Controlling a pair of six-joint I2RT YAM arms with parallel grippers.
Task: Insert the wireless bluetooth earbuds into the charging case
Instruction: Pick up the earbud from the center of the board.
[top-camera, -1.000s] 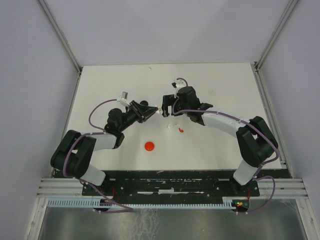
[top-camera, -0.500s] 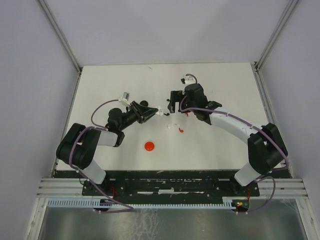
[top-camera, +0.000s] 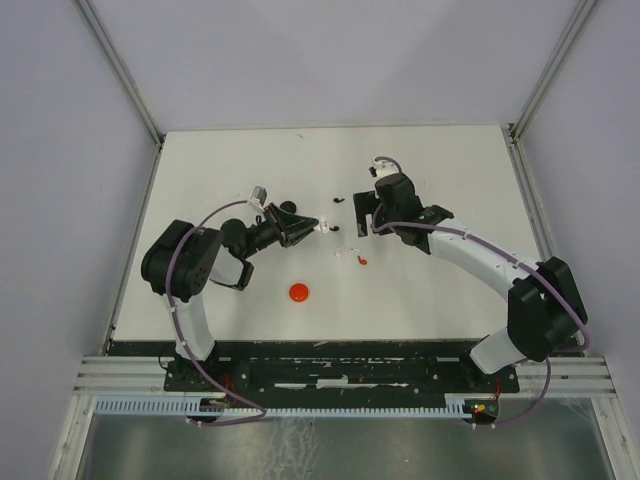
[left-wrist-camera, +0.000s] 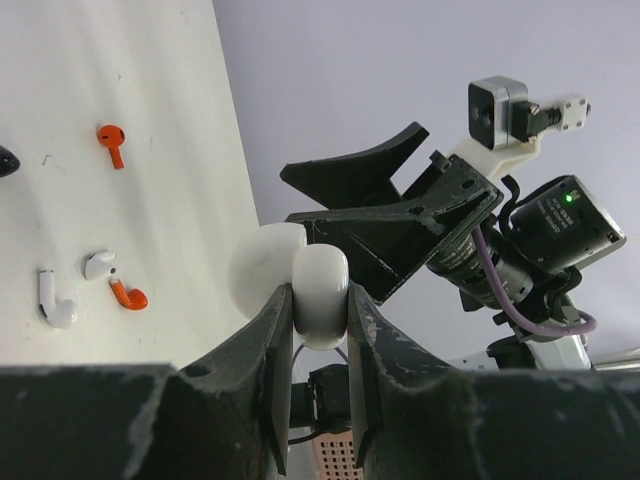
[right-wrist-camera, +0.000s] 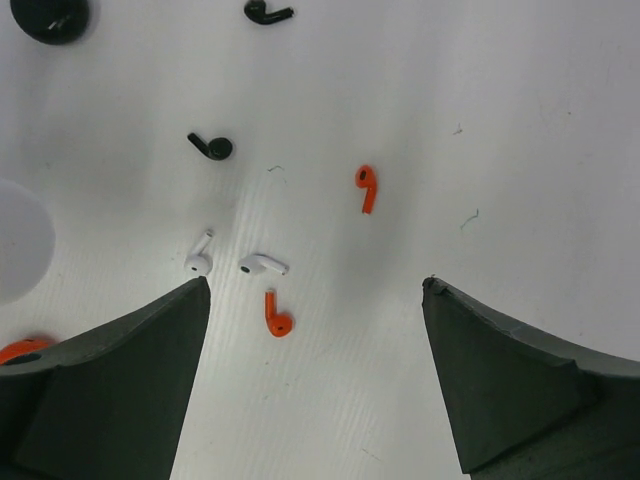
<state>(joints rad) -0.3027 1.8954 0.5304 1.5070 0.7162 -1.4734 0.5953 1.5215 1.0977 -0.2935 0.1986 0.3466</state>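
Observation:
My left gripper (top-camera: 312, 226) is shut on a white charging case (left-wrist-camera: 320, 290), held edge-on above the table; its white lid (left-wrist-camera: 262, 272) stands beside the left finger. My right gripper (top-camera: 364, 208) is open and empty above the loose earbuds, its fingers (right-wrist-camera: 120, 390) wide apart. Under it lie two white earbuds (right-wrist-camera: 199, 258) (right-wrist-camera: 263, 264), a red one (right-wrist-camera: 275, 316), another red one (right-wrist-camera: 366, 187) and two black ones (right-wrist-camera: 212, 147) (right-wrist-camera: 268, 12). The white and red pair also shows in the top view (top-camera: 352, 257).
A red round case (top-camera: 298, 292) lies on the white table nearer the arm bases. A black round case (right-wrist-camera: 48, 15) sits at the top left of the right wrist view. The table's back and side walls stand well away from both grippers.
My right gripper has drawn away to the right from the left gripper. The left arm's elbow has swung inward while its gripper keeps hold of the white case in about the same place.

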